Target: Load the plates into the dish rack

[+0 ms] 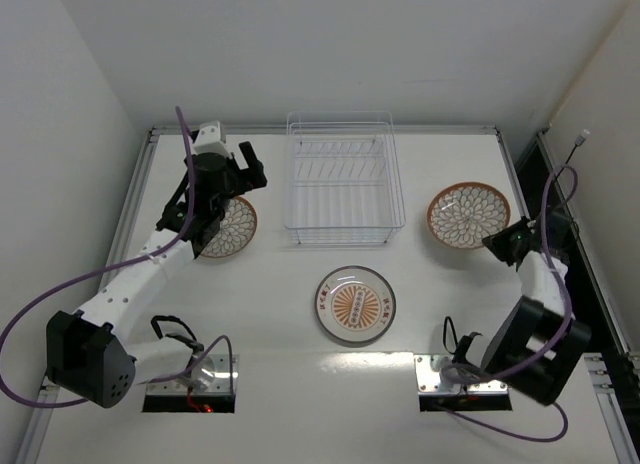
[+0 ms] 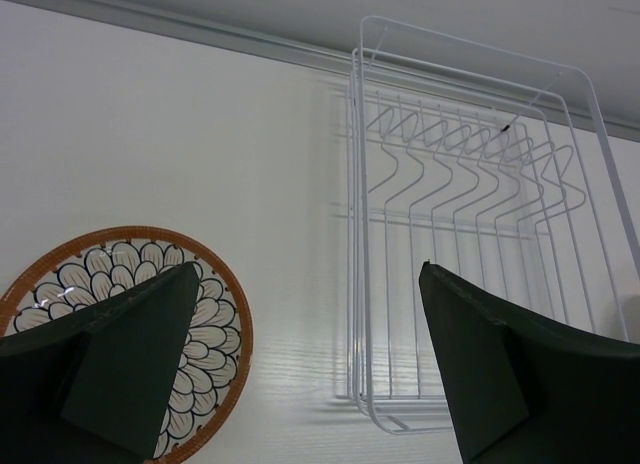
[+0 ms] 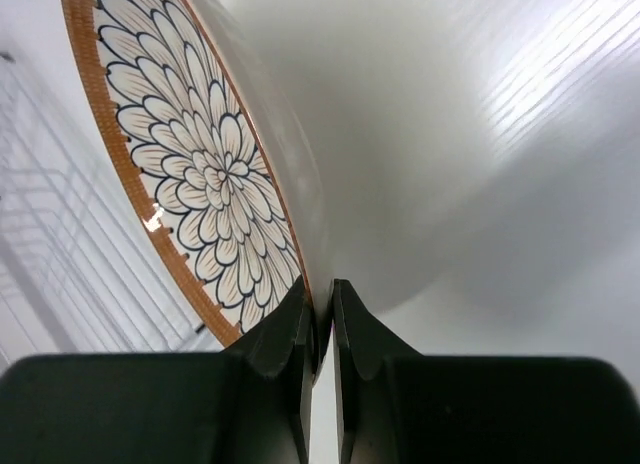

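The right petal plate (image 3: 200, 154), orange-brown rim and cream petals, sits near the table's (image 1: 440, 314) right edge with bare table between it and the dish rack (image 1: 343, 179), its rim pinched by the right fingers (image 3: 285, 344), while the left fingers (image 2: 130, 354) hang spread behind the left petal plate (image 2: 100, 259)

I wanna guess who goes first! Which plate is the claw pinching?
The right plate, right of the rack: the right gripper is shut on its rim. The middle plate and left plate lie ungripped; the left gripper is open.

white table (image 1: 270, 304) | dish rack (image 1: 345, 184) rear centre | left plate (image 1: 235, 232) | centre plate (image 1: 355, 304) | right plate (image 1: 468, 216)
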Tool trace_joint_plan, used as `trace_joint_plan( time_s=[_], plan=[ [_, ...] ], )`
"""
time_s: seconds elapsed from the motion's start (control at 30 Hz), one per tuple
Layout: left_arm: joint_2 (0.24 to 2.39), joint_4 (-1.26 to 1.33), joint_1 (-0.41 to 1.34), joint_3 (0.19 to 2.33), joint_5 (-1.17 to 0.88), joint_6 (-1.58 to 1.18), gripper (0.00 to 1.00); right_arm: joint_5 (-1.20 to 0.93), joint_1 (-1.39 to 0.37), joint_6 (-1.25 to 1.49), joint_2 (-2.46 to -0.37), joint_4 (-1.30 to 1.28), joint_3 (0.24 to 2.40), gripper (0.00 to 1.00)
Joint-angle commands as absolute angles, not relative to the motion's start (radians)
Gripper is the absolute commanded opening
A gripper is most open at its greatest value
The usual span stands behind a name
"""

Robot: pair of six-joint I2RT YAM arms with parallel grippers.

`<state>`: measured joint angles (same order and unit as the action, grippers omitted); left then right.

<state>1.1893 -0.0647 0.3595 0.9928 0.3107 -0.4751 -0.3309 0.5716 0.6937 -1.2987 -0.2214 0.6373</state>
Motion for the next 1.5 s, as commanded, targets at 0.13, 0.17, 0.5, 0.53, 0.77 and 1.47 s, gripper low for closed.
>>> trace_joint_plan(
  time_s=[0.13,0.17,0.5,0.53,0.77,1.47],
  plan=[
    [1.158,-0.028,0.367,0.999,0.324,-0.468,0.92,-0.155,0.486,0.802,-0.993,-0.219,0.845,0.00],
    [1.158,-0.028,0.367,0.999,0.324,-0.468,0.92,-0.135,0.468,0.802,-0.992,-0.232,0.873,0.00],
    [1.158,-0.028,0.367,0.999,0.324,-0.468,0.93,0.247,0.011,0.733,-1.256,-0.311,1.274,0.00],
    [1.158,-0.028,0.367,0.999,0.324,-0.468,0.93,0.279,-0.055,0.717,-1.284,-0.311,1.299,0.00],
    [1.167,-0.028,0.367,0.989,0.324,-0.468,0.93,0.607,-0.274,0.624,-1.544,-0.382,1.569,0.00],
    [1.167,-0.028,0.367,0.989,0.324,-0.468,0.93,1.061,-0.420,0.447,-2.028,-0.525,2.072,0.00]
  ],
)
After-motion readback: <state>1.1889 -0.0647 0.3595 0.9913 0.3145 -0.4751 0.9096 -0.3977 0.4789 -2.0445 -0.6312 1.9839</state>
